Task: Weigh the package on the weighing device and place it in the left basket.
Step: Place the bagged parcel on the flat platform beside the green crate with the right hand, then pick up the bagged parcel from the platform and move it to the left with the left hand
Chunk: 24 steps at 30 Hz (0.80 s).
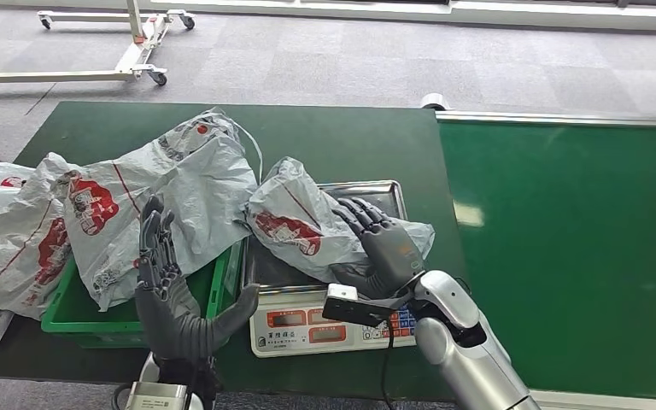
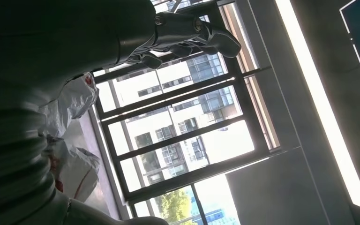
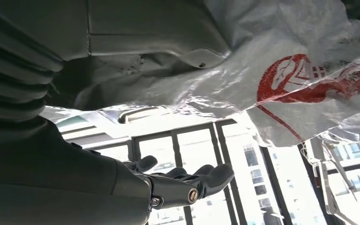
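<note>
A grey plastic package (image 1: 295,224) with a red logo lies on the steel tray (image 1: 376,190) of the weighing scale (image 1: 307,325). My right hand (image 1: 384,243) rests flat against its right side, fingers spread and not closed around it. In the right wrist view the package (image 3: 309,70) sits by that hand's thumb. My left hand (image 1: 166,290) is raised and open, holding nothing, over the right end of the green basket (image 1: 77,320). Its fingers (image 2: 192,35) are held apart in the left wrist view.
A large grey package (image 1: 162,196) lies over the basket, with more packages (image 1: 8,239) piled at the table's left edge. A green conveyor surface (image 1: 564,239) adjoins the table on the right. A white wheeled frame (image 1: 128,51) stands on the floor behind.
</note>
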Each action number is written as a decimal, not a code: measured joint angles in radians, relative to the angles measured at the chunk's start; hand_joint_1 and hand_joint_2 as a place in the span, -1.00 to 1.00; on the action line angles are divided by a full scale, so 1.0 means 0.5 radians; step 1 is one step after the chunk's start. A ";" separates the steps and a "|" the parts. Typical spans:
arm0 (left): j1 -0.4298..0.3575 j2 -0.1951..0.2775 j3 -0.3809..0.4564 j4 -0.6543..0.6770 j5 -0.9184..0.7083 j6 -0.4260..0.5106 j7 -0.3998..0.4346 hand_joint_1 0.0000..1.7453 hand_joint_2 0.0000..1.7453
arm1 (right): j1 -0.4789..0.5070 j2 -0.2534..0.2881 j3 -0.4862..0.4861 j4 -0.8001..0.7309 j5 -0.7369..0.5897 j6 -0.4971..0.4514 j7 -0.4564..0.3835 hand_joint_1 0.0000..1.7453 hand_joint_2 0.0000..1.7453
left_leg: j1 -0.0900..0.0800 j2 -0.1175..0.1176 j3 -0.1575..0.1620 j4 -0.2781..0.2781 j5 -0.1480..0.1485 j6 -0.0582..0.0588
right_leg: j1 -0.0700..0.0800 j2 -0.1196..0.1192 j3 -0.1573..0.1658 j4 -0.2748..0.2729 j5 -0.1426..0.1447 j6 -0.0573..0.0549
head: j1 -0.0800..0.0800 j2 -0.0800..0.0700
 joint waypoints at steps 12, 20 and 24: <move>-0.005 0.045 -0.062 0.027 0.026 0.051 0.000 -1.00 1.00 | 0.179 0.033 -0.190 -0.380 0.195 -0.871 0.129 -1.00 1.00 | 0.000 0.000 0.000 0.000 0.000 0.000 | 0.000 0.000 0.000 0.000 0.000 0.000 | 0.000 0.000; -0.059 0.028 -0.062 0.166 0.025 -0.015 0.002 -1.00 1.00 | 0.368 0.384 -0.741 -0.886 -0.066 -1.168 -0.675 -1.00 1.00 | 0.000 0.000 0.000 0.000 -0.001 -0.002 | 0.000 0.001 -0.002 0.000 0.000 0.000 | 0.000 0.000; -0.111 -0.009 -0.058 0.273 -0.038 -0.104 0.004 -1.00 1.00 | 0.409 0.547 -0.966 -1.090 -0.144 -1.169 -0.780 -1.00 1.00 | 0.000 0.000 0.001 0.000 -0.001 -0.001 | 0.000 0.001 -0.001 0.000 0.000 0.000 | 0.000 0.000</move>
